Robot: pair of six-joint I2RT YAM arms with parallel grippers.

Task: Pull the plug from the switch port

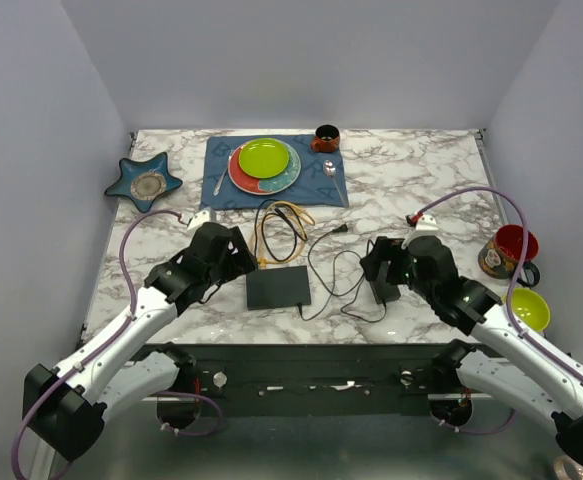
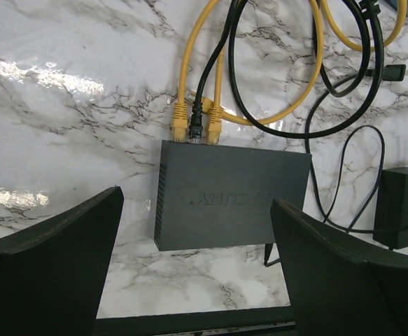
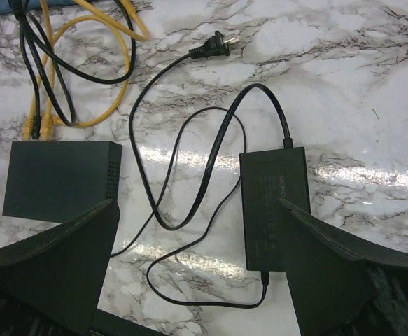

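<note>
The switch [image 1: 278,287] [image 2: 231,192] [image 3: 57,178] is a flat matte-black box lying on the marble table near the front edge. Three plugs sit in sockets along its far edge: a yellow plug [image 2: 180,126], a black plug [image 2: 197,127] and a second yellow plug [image 2: 214,127]. Their cables loop away toward the back [image 1: 281,225]. My left gripper [image 1: 239,260] [image 2: 196,197] hovers open just left of and above the switch, holding nothing. My right gripper [image 1: 376,265] [image 3: 199,203] is open and empty over the power brick [image 3: 273,203], to the right of the switch.
The brick's thin black cord [image 3: 190,175] curls between switch and brick; its thicker one ends in a loose mains plug [image 3: 217,45]. At the back are a green plate [image 1: 263,157] on a blue mat, a brown cup [image 1: 326,137] and a star dish [image 1: 144,180]. A red mug [image 1: 511,250] and green bowl [image 1: 529,308] stand right.
</note>
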